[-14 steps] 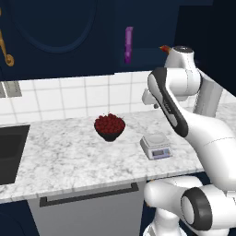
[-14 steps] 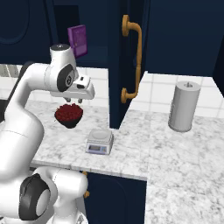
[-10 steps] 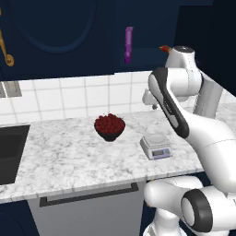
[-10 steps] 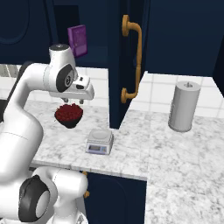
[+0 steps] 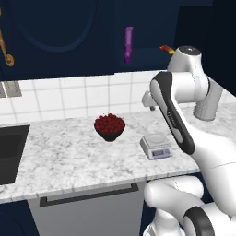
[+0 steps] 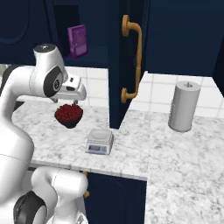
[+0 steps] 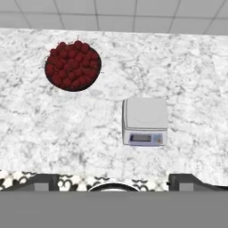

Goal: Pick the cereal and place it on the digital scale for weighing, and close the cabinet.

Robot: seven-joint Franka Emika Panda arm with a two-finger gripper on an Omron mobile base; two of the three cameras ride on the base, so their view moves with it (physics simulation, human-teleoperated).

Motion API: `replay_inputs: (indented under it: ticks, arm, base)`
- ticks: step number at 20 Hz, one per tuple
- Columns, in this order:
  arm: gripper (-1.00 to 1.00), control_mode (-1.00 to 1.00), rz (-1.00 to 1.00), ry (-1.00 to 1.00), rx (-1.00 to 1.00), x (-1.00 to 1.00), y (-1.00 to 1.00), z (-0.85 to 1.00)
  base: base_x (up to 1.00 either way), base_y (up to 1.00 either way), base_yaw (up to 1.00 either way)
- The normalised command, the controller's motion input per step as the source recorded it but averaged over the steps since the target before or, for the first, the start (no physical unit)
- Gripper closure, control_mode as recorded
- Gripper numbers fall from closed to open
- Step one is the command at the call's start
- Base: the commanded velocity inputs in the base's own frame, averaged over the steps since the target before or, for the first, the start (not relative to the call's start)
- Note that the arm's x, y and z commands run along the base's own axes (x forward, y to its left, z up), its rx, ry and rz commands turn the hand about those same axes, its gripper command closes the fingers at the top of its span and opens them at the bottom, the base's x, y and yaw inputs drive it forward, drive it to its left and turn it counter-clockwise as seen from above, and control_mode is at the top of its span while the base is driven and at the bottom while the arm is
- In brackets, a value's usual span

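One relation decides the coming move: the cereal point(image 6: 77, 40) stands up on the shelf inside the open cabinet point(image 6: 114, 65), well above the digital scale point(image 6: 99, 141) and back toward the wall from it, while the fingers point(image 7: 114, 180) hang over the surface point(image 7: 67, 129) looking straight down at that scale. So the box lies upward and away from the fingers, not below them. The fingers are spread wide with nothing between them.

Measured from the digital scale: the purple box is upright on its short edge, long axis vertical, its broad face turned toward the room in the right base view and seen edge-on as a thin purple strip point(image 5: 128, 44) in the left base view. The bowl of red fruit point(image 7: 73, 65) sits on the surface just beyond the scale on the sink side, near but not touching it. The scale's platform is bare.

My judgement is that the hand must rise and tip forward toward the shelf, then close across the box's thin dimension. Room looks fair: the shelf beside the box seems bare but for a red-and-yellow item to the right, though its dark interior hides detail. The open door with its gold handle point(image 6: 133, 59) juts out over the surface on the far side of the scale from the bowl, an edge to keep clear of when carrying the box down.
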Motion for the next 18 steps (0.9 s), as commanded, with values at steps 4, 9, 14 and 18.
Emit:
replay_inputs:
  ticks: [4,9,14,18]
  arm:
    - [-1.00,-1.00,0.00,-0.15,0.00,-0.06,0.16,0.51]
    - [-1.00,-1.00,0.02,-0.15,0.00,-0.01,0.04,0.42]
    - [-1.00,-1.00,0.04,-0.19,0.00,0.05,0.00,0.26]
    - [-1.00,-1.00,0.02,-0.17,0.00,0.08,0.04,0.23]
  base:
    - [0.00,0.00,0.00]
    - [0.00,0.00,0.00]
    - [0.00,0.00,0.00]
    - [0.00,0.00,0.00]
